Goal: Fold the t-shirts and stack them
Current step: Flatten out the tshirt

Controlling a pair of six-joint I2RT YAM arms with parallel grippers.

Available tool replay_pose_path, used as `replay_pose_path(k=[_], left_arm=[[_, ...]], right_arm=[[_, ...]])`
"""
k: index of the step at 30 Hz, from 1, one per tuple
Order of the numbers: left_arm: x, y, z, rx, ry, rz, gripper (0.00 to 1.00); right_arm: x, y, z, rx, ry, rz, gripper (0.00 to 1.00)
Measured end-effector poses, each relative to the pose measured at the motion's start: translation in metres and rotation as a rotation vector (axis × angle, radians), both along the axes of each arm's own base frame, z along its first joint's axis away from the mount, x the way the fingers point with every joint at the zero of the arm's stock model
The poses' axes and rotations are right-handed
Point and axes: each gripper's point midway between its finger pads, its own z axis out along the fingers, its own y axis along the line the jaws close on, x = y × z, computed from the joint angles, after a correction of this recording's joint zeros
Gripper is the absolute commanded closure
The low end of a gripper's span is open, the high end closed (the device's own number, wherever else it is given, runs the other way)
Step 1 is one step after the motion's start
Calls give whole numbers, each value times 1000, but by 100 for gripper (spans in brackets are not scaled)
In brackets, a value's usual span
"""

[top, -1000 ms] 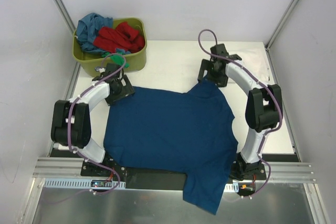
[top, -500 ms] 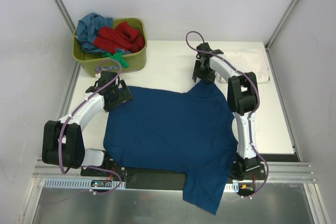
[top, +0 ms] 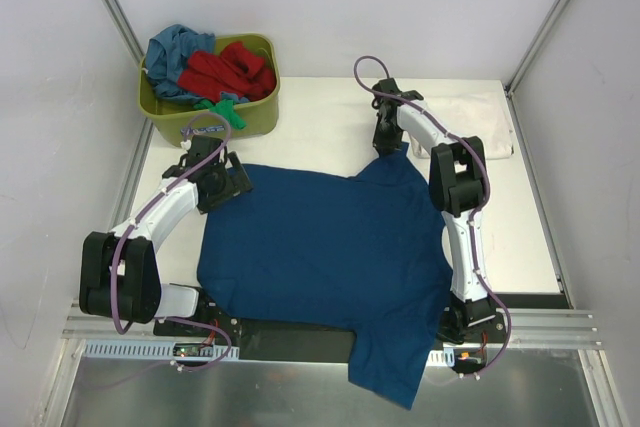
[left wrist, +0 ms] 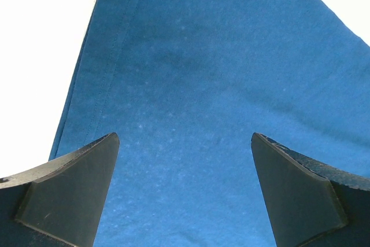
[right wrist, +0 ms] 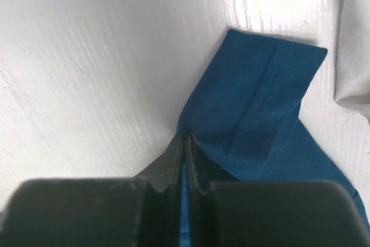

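Left arm lies low, elbow out at the near left, forearm angled up to the far-left corner of the dark blue cloth t-shirt (top: 320,247). We see the left pincer (top: 222,179) hovering over that corner, jaws spread wide with nothing in them. Right arm stretches far forward, wrist tipped down. Right pincer (right wrist: 184,138) is clamped tight on a hemmed corner of the blue shirt, right at the white worktop (top: 320,117).

The shirt lies spread flat mid-worktop between both arms. Its pinched corner points to the far side. Its longest run goes from far left to near right, where a flap hangs over the near edge.
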Motion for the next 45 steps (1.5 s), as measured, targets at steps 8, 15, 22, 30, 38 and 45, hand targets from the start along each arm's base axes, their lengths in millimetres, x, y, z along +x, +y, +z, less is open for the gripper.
replay_pose_path(k=[8,15,22,30,38,45], left_arm=[[-2,0,2,-1,-10,1,1],[-7,1,1,-1,-8,0,1],[-9,1,-2,-1,-1,1,1],[-9,1,-3,0,3,1,1],[-10,0,-11,-6,30,0,1],[-7,-9,-25,-42,70,-21,1]], right_arm=[[3,10,2,-15,-30,58,99],[-12,57,9,-65,-69,231,99],[-32,123,25,-58,-127,431,78],[-49,150,25,14,-112,528,26],[-46,80,62,91,-124,421,27],[-24,31,64,55,-121,377,31]])
